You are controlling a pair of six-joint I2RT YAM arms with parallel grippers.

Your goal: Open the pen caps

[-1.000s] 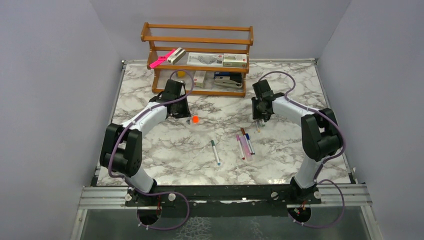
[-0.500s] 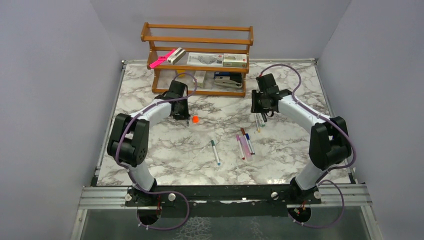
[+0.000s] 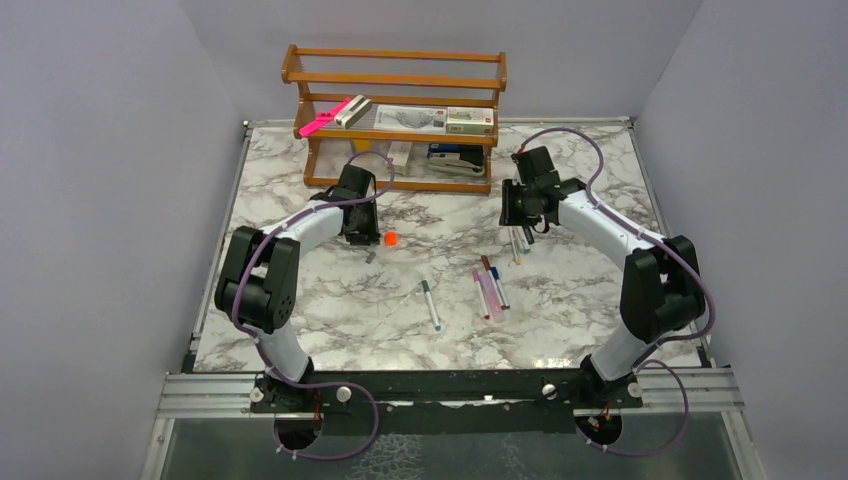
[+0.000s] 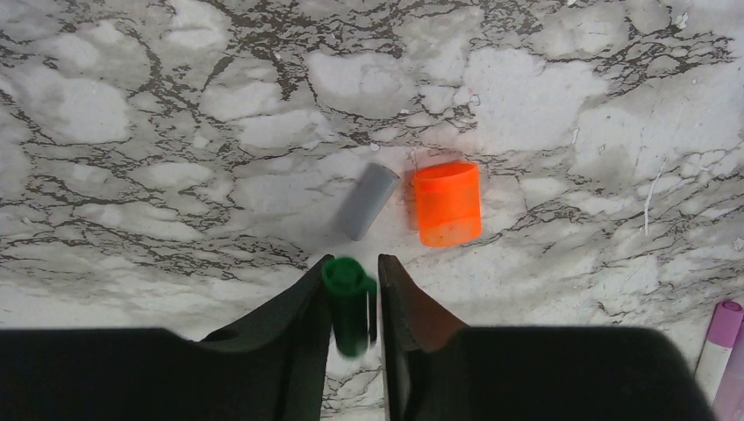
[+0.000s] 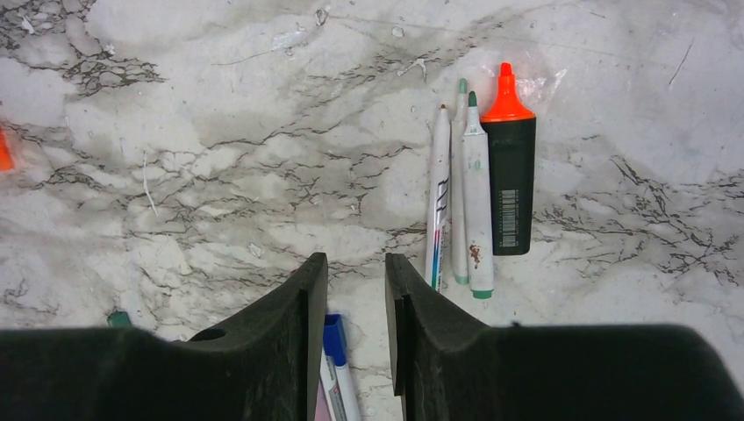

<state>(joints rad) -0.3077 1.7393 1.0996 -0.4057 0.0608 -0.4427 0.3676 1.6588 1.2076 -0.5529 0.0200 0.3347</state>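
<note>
Mid-table | left hand (image 4: 354, 260): green cap (image 4: 349, 303) between jaws, grip unclear; orange cap (image 4: 447, 203) near | right hand (image 5: 354, 258): parted, empty

**Occluded, cropped and unresolved items**

Left wrist view: the green cap (image 4: 349, 289) lies within the left gripper (image 4: 354, 260). Its 6 o'clock end is blurred, and whether the fingers press on it cannot be told. A lilac marker (image 4: 725, 329) at 4 o'clock is cut off by the frame edge.

Right wrist view: a blue-capped marker (image 5: 334, 333) at 6 o'clock is seen through the gap between the right gripper's fingers, cut off by the frame edge. An orange sliver (image 5: 3, 151) at 9 o'clock is cropped beyond identification.

Overhead view: the grey cap (image 3: 370, 257) is too small to resolve.
</note>
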